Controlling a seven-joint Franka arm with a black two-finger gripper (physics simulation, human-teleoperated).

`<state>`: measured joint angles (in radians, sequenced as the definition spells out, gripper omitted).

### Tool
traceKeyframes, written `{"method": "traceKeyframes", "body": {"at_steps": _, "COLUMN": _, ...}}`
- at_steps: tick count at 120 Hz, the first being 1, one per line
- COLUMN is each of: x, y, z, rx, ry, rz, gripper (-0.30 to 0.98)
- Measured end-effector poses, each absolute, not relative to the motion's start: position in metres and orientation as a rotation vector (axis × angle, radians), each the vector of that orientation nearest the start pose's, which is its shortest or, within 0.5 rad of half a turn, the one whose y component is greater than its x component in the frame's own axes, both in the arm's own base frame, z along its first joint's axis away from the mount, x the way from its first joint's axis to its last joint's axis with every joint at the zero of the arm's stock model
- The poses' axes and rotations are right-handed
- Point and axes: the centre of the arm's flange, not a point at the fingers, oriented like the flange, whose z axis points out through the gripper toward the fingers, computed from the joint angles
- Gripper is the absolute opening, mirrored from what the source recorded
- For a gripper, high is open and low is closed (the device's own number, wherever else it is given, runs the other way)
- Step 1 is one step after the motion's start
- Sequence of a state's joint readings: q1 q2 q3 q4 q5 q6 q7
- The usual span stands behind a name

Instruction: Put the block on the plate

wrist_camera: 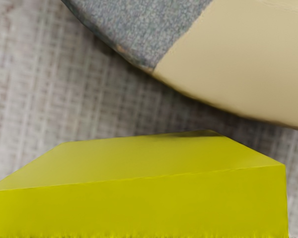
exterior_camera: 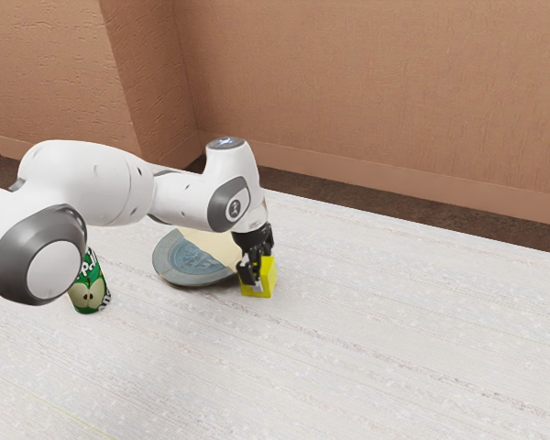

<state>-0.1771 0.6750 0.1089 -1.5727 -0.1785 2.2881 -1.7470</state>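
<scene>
Robot arm (exterior_camera: 92,179) and yellow block (exterior_camera: 261,278) at a pale, streaked table (exterior_camera: 376,348). The arm is extended from the exterior view's left, and its black gripper (exterior_camera: 258,264) is pointed down at the block, by which the block is partly covered in that view. How far the gripper is open, and whether the block is held by it, cannot be told. The block is located outside the rim of the round plate (exterior_camera: 176,265), just beside it on the exterior view's right; whether its base is in contact with the tabletop cannot be determined. The plate is set on the table toward the far edge, and two areas are distinguished on it, one blue-grey and one cream. In the wrist view, a strip of tabletop is seen between the block and the plate's rim, to which the cream area is extended. A green can (exterior_camera: 89,289), marked with pale fruit and white lettering, is stood on the exterior view's left of the plate, partly hidden by the arm. Beyond the table's far edge, a brown wall (exterior_camera: 376,92) is seen.
</scene>
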Motion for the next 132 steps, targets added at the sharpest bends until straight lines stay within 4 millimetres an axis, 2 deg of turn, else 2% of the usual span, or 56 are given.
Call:
{"method": "traceKeyframes", "body": {"at_steps": 28, "x": 0.700, "y": -0.067, "z": 0.261, "rx": 1.947, "ry": 2.360, "rz": -0.041, "gripper": 0.41}}
{"method": "traceKeyframes", "body": {"at_steps": 53, "x": 0.696, "y": -0.080, "z": 0.307, "rx": 1.962, "ry": 2.316, "rz": -0.026, "gripper": 0.40}}
{"method": "traceKeyframes", "body": {"at_steps": 65, "x": 0.701, "y": -0.082, "z": 0.321, "rx": 1.978, "ry": 2.290, "rz": -0.021, "gripper": 0.40}}
{"method": "traceKeyframes", "body": {"at_steps": 72, "x": 0.707, "y": -0.075, "z": 0.327, "rx": 1.983, "ry": 2.285, "rz": -0.003, "gripper": 0.40}}
{"method": "traceKeyframes", "body": {"at_steps": 80, "x": 0.725, "y": -0.065, "z": 0.338, "rx": 1.978, "ry": 2.279, "rz": 0.027, "gripper": 0.40}}
{"method": "traceKeyframes", "body": {"at_steps": 93, "x": 0.748, "y": -0.045, "z": 0.330, "rx": 1.978, "ry": 2.298, "rz": 0.037, "gripper": 0.40}}
{"method": "traceKeyframes", "body": {"at_steps": 107, "x": 0.753, "y": -0.022, "z": 0.311, "rx": 1.988, "ry": 2.340, "rz": 0.011, "gripper": 0.39}}
{"method": "traceKeyframes", "body": {"at_steps": 118, "x": 0.753, "y": -0.007, "z": 0.311, "rx": 1.997, "ry": 2.356, "rz": 0.001, "gripper": 0.39}}
{"method": "traceKeyframes", "body": {"at_steps": 132, "x": 0.752, "y": 0.023, "z": 0.314, "rx": 1.984, "ry": 2.383, "rz": -0.016, "gripper": 0.39}}
